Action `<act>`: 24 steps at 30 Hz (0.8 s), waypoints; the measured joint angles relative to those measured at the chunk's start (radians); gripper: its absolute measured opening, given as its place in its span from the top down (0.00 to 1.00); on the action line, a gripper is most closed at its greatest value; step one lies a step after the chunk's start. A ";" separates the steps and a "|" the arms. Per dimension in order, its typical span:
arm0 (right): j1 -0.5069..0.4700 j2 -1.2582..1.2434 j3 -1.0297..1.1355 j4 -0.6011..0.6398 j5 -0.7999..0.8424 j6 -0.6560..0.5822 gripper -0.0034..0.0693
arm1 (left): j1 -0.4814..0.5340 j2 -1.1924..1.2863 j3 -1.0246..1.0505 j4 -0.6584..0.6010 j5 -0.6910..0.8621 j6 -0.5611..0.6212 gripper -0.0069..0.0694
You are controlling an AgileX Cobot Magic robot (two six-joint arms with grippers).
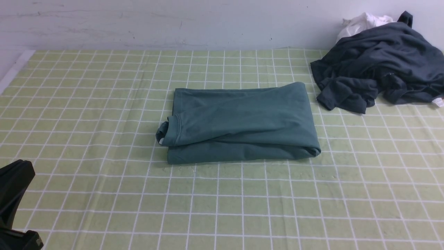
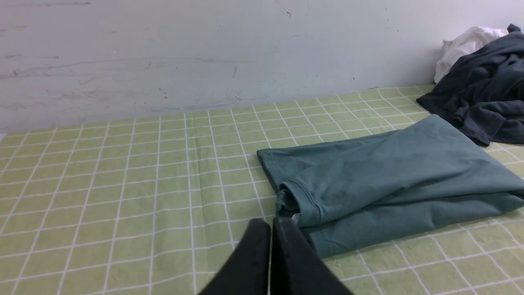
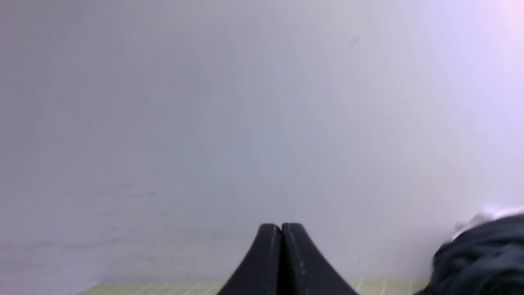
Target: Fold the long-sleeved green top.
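Note:
The green long-sleeved top [image 1: 239, 125] lies in the middle of the table as a flat folded rectangle, its ribbed collar at the left end. In the left wrist view the top [image 2: 393, 180] lies just beyond my left gripper [image 2: 271, 223], which is shut and holds nothing, apart from the cloth. In the front view only part of the left arm [image 1: 14, 194] shows at the lower left corner. My right gripper [image 3: 281, 227] is shut and empty, raised and facing the wall. It does not show in the front view.
A green checked cloth [image 1: 86, 121] covers the table. A crumpled charcoal-grey garment [image 1: 378, 66] lies at the back right against the wall, with a small white cloth [image 1: 364, 22] behind it. The pale wall [image 1: 173, 21] runs along the table's far edge.

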 joint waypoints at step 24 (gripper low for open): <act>-0.301 -0.319 -0.001 0.034 0.925 -0.110 0.97 | 0.000 -0.002 0.000 -0.003 0.000 0.000 0.91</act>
